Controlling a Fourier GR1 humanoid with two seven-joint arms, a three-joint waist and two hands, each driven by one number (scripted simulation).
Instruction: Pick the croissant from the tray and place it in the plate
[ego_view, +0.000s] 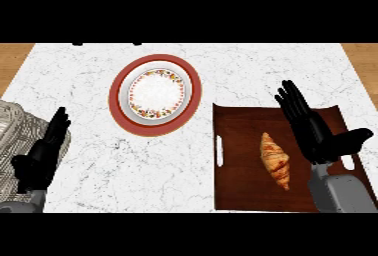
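Observation:
A golden croissant lies lengthwise in the middle of a dark brown tray at the counter's right. My right hand hovers over the tray just right of the croissant, fingers straight and pointing away, thumb spread to the right, not touching it. Up and to the left of the tray sits a round plate with a red rim and a white floral centre, nothing on it. My left hand rests open at the left edge, fingers up.
The white marble counter spreads between tray and plate. A grey woven cloth or basket lies at the left edge beneath my left hand. Wood floor shows past the far corners.

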